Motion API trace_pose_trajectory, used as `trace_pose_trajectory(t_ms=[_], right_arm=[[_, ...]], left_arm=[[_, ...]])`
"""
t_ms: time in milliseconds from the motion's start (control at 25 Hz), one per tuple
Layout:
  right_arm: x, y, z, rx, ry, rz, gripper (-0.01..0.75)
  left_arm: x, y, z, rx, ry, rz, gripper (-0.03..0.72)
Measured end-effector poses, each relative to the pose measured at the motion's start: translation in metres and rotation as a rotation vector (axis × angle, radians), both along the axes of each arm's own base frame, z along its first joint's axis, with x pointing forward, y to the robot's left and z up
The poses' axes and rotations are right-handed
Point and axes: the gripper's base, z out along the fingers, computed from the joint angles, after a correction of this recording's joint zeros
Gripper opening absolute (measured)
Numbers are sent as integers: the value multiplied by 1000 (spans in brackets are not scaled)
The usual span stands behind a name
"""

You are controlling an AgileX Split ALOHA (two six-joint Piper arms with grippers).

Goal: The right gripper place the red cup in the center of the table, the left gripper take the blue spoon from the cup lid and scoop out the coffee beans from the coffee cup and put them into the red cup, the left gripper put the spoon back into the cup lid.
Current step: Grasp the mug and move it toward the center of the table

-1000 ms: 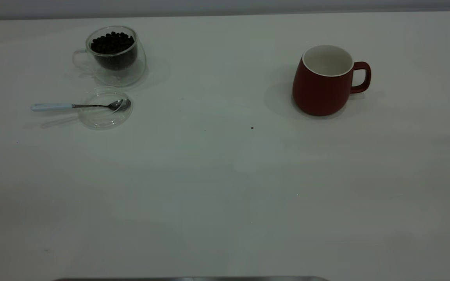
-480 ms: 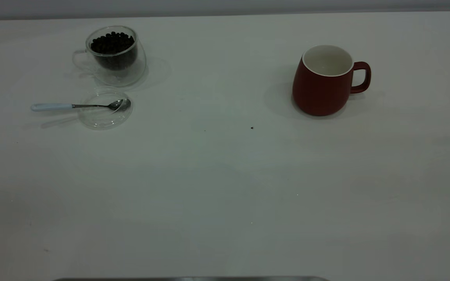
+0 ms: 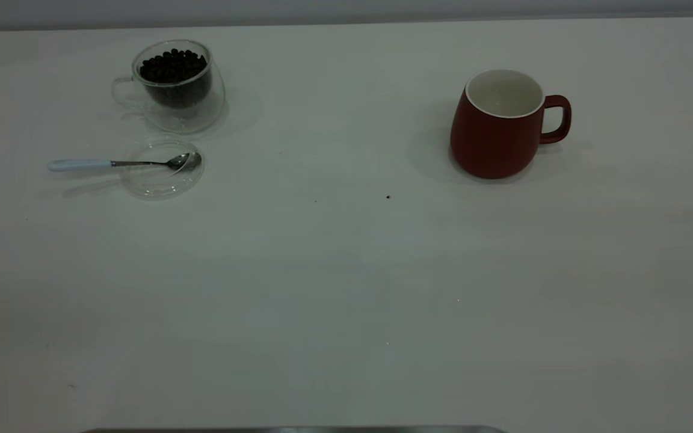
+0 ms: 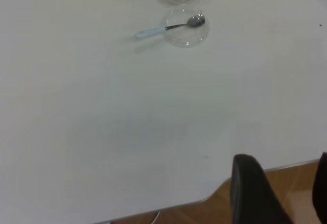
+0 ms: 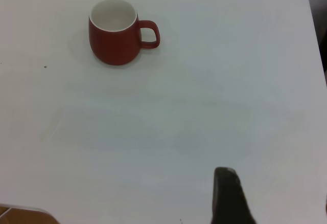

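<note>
Pincers of mine are both absent from the exterior view. It shows the red cup (image 3: 497, 129) upright on the right side of the bench (image 3: 346, 288), handle turned outward where my right arm can reach it, not yet at the centre. On the left stands the glass cup (image 3: 172, 84) full of beans (image 3: 172, 65). Just in front lies the lid (image 3: 163, 180), with the spoon (image 3: 118, 163) bowl resting in it and the pale handle sticking out free for a grasp. Nothing has moved since a second ago.

From the left wrist, my left pincer (image 4: 283, 183) hangs wide over the bench edge, well apart from spoon (image 4: 168, 27) and lid (image 4: 186, 32).

From the right wrist, my right pincer (image 5: 227, 193) sits well back from the red cup (image 5: 115, 35); I cannot tell how it is set. I judge the cup move comes first.
</note>
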Motion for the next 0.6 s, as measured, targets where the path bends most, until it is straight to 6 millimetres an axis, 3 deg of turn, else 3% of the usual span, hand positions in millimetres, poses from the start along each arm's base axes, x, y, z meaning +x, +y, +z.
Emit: trace_pose_trajectory(t_ms=[600], right_arm=[[-1, 9, 1, 87, -2, 64, 478]], left_arm=[[0, 0, 0, 0, 0, 0, 354]])
